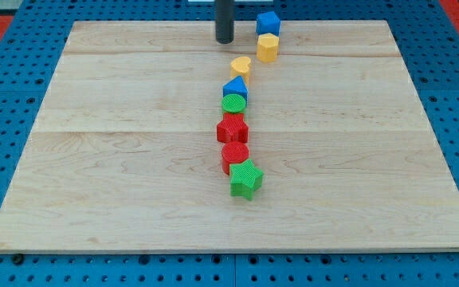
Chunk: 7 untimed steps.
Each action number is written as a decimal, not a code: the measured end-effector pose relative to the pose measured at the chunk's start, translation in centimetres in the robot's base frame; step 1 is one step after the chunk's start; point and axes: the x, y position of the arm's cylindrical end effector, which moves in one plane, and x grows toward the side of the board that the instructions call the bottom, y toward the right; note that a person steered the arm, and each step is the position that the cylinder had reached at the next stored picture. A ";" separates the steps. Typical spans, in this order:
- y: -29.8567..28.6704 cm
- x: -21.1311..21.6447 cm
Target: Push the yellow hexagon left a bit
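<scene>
Camera view: my tip (225, 40) rests on the pale wooden surface (118, 159), at nine o'clock of the yellow hexagon block (268, 47), apart; the blue cube (268, 22) touches its twelve o'clock side.

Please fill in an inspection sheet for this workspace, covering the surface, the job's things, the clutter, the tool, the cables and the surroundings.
Surface: pale wooden board, flat, no spills seen.
Job's things: yellow hexagon near the view's top, just below and touching the blue cube.
Clutter: a rough column down the board's middle: yellow heart, blue triangular block, green round block, red star-like block, red round block, green star.
Tool: my tip rests on the board at the view's left of the yellow hexagon, apart from it.
Cables: nothing seen.
Surroundings: blue perforated base around the board; red patches at the top corners.
</scene>
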 end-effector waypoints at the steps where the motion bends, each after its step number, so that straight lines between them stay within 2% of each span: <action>1: -0.9 3.0; 3: 4.1 3.8; 6: 22.5 3.8; 7: 26.9 3.3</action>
